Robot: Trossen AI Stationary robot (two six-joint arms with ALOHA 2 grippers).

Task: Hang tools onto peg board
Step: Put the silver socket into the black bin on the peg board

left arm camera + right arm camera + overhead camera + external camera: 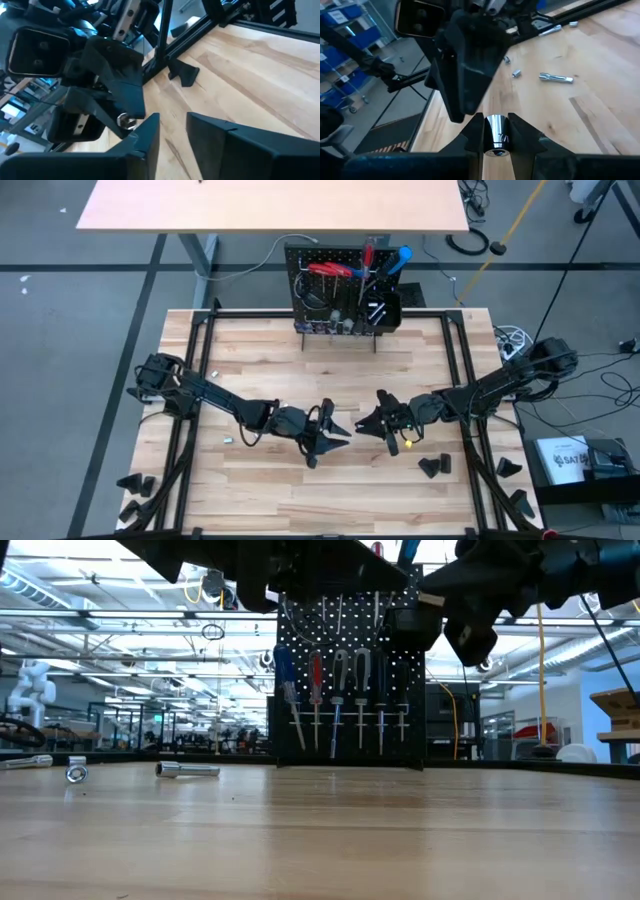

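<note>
The right gripper [496, 131] clamps a silver metal bit [495, 135] facing the left gripper [172, 132], whose 2 fingers stand slightly apart, empty; the peg board [345, 290] stands well beyond both.

Left hand [338, 433] parted; right hand [372, 421] clamped, facing.

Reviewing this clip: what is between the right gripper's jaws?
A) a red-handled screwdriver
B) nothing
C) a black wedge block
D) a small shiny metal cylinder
D: the right wrist view shows the right gripper with its jaws closed on a small shiny metal cylinder, above the wooden table.
</note>
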